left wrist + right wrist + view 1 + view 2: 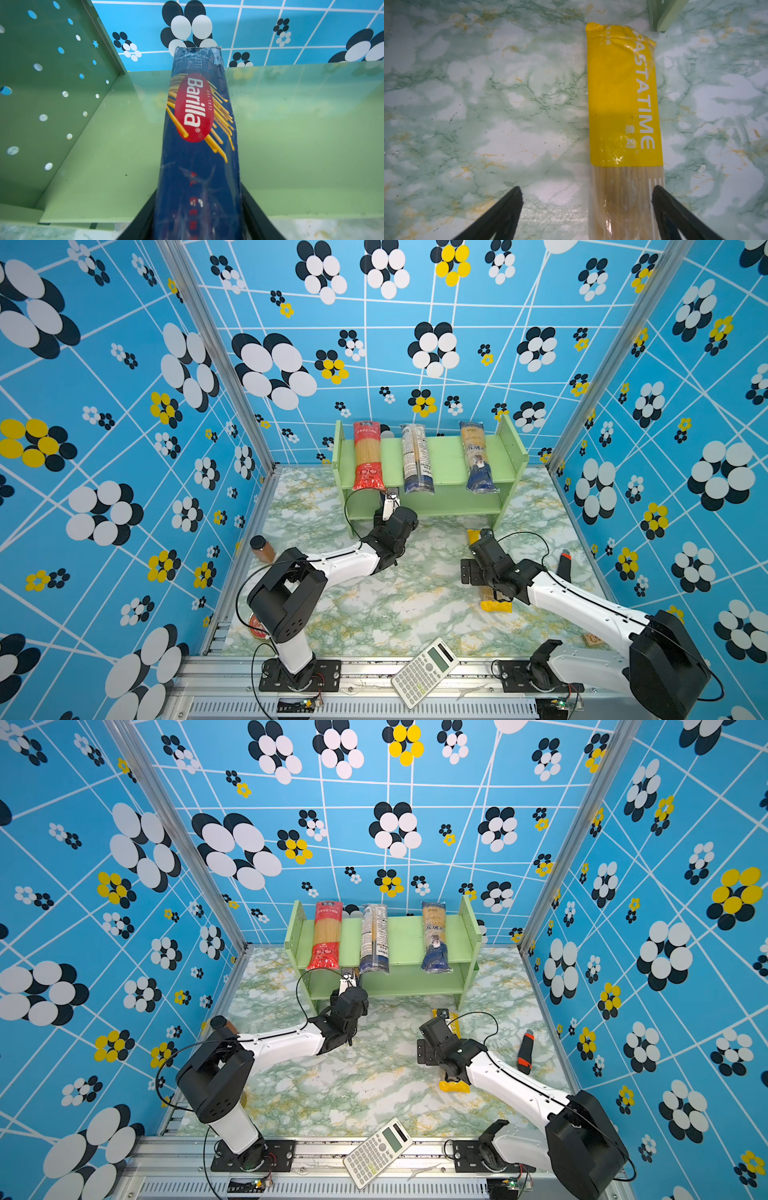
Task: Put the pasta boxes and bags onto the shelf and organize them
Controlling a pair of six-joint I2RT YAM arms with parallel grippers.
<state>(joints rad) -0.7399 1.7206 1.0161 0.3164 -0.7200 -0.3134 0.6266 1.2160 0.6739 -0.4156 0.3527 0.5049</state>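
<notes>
The light-green shelf [449, 464] stands at the back of the table. Across its top tier lie a red-ended clear bag [368, 456], a clear/navy bag [415, 460] and a yellow-navy bag [478, 458]. My left gripper [198, 189] reaches into the lower tier [104, 155]. Its fingers lie against both sides of the dark blue Barilla box [199, 124], which rests lengthwise on that board. My right gripper [586, 188] hangs open just above the yellow bag [623, 93] on the table. The bag lies between the fingers, close to one of them.
A brown jar [262, 549] stands by the left wall. A white calculator [424, 672] lies on the front rail. An orange-and-black tool [525, 1052] lies near the right wall. The shelf's right foot [664, 14] is just beyond the yellow bag's far end.
</notes>
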